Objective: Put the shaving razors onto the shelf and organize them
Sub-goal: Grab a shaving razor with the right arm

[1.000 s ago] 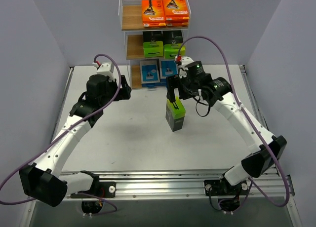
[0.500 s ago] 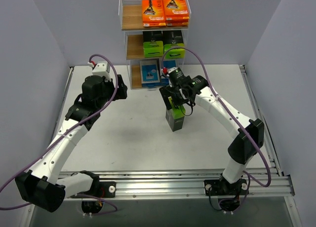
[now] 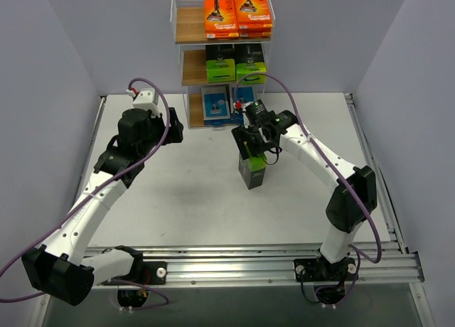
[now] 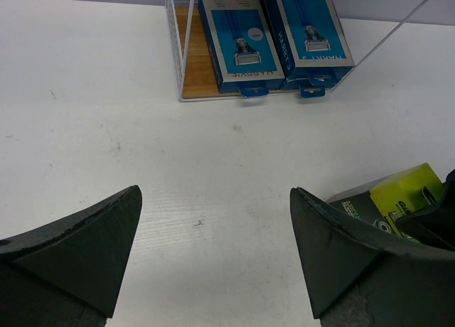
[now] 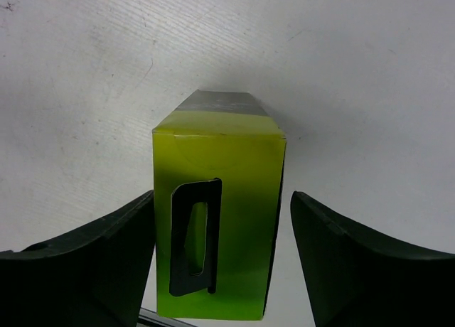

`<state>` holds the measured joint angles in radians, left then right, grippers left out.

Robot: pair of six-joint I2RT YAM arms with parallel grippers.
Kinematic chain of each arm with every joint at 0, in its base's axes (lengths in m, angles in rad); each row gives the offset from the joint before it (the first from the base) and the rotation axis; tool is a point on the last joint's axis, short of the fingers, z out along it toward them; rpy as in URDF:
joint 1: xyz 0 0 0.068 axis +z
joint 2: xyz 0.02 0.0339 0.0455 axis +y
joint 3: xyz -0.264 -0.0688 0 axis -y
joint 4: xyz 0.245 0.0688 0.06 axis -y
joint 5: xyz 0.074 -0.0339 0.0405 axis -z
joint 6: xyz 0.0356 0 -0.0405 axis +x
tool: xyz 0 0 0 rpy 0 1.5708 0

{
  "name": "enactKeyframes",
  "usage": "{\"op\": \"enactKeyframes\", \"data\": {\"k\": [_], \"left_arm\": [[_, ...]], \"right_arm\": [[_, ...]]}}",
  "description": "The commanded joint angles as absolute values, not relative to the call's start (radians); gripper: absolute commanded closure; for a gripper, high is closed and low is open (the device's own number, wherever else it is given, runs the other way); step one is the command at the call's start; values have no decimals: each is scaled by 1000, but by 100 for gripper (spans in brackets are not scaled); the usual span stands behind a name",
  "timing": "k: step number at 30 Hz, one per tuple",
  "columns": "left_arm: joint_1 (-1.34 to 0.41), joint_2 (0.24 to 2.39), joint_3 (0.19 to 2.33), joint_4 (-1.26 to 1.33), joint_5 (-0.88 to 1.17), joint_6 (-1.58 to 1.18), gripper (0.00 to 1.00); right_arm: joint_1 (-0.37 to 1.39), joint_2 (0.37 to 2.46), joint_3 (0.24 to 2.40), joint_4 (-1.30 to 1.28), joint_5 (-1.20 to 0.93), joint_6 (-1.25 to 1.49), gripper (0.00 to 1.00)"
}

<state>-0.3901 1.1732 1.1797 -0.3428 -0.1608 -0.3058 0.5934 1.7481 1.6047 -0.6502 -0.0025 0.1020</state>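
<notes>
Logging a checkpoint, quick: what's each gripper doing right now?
Left gripper: open, holding nothing.
Right gripper: open, jaws either side of the lime-topped razor pack, not clamped yet.

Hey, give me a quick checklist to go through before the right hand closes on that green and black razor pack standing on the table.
1. Razor pack sits between the right hand's fingers: ok.
2. Firm grip on the pack: not ok, the hand is open around it.
3. Pack upright on the table: ok.
4. Left hand open and apart from the pack: ok.
5. Bare board on the shelf's middle tier, left of the green packs: ok.
</notes>
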Motion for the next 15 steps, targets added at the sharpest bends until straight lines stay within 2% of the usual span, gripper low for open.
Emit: {"op": "enactKeyframes", "data": {"k": [1,3,4,8,12,15], "left_arm": [[-387,1158,1218,-337,-156,-293,6],[-388,1155,1218,-337,-160,-291,6],[-388,1155,1216,-337,-161,-288,6],[-387,1151,1218,-337,-166,-285,6],[-387,1149,1218,-339,-166,-282,6],[-387,1149,1218,-341,-169,-278,6]], "right_arm": [[581,1750,1600,-656,-57,87,33],[581,1756,1609,-672,-66,81,36],[581,1766,1615,-689,-74,78,42],[580,1787,1652,-738,-90,60,53],[581,1805,1696,-784,-106,41,57],[580,1824,1729,-830,-121,26,70]]}}
